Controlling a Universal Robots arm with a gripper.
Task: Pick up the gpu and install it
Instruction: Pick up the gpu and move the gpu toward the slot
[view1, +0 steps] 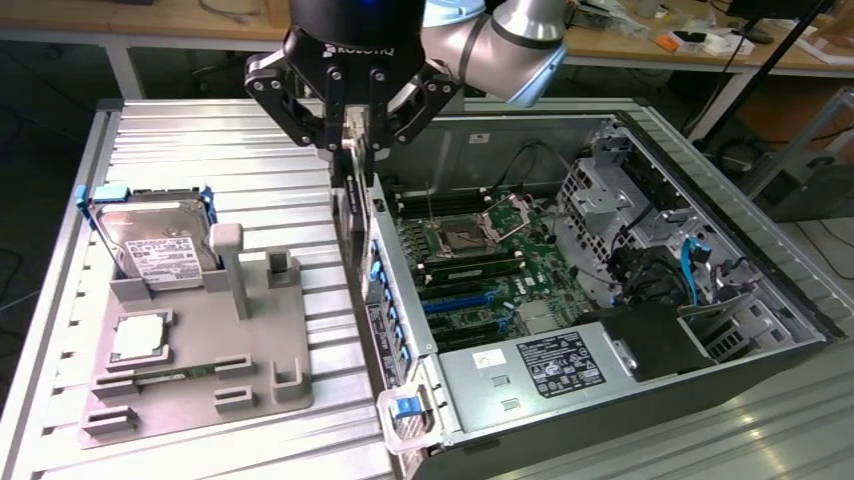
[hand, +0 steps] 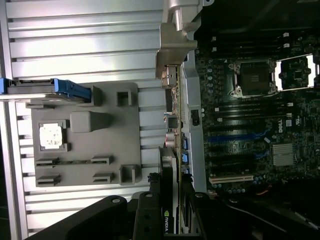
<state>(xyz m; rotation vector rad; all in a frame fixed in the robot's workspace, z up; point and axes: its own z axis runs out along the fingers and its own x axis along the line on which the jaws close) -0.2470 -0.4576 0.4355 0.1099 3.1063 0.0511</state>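
Black two-finger gripper: jaws drawn partway in and clamped on the thin green-board gpu, which has a black cooler and a silver metal bracket at one end.

The gpu hangs edge-on from the gripper, clear of the slots. It sits over the side wall of the open black computer case, the wall on the exterior view's left.

Green motherboard lies exposed inside the case.

Grey moulded fixture tray lies beside the case (silver hard drive and square silver CPU chip resting in it).
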